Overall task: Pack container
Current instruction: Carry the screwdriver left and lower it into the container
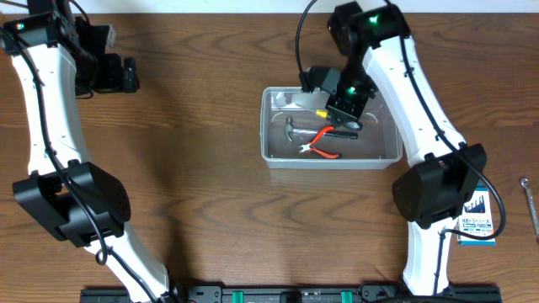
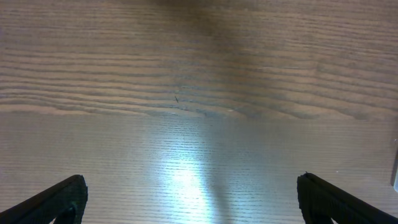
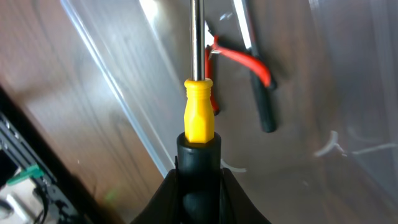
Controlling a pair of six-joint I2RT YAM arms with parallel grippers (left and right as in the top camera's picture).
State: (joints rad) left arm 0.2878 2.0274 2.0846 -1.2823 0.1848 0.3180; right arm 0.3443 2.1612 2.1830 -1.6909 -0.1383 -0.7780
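Observation:
The clear container (image 1: 379, 151) lies at the table's centre, with a hammer (image 1: 292, 130) and red-handled pliers (image 1: 324, 139) inside. My right gripper (image 1: 341, 105) hangs over its far half, shut on a screwdriver (image 1: 321, 111). In the right wrist view the gripper (image 3: 199, 186) clamps the black grip of the screwdriver (image 3: 199, 118). Its yellow collar and steel shaft point away over the container's floor, beside the pliers (image 3: 249, 62). My left gripper (image 1: 128, 74) is at the far left, open. Only bare wood shows in the gap of the left gripper (image 2: 189, 193).
A blue-and-white card pack (image 1: 477, 220) lies at the right by the right arm's base. A thin metal tool (image 1: 530, 198) rests near the right edge. A black rail (image 1: 286, 295) runs along the front edge.

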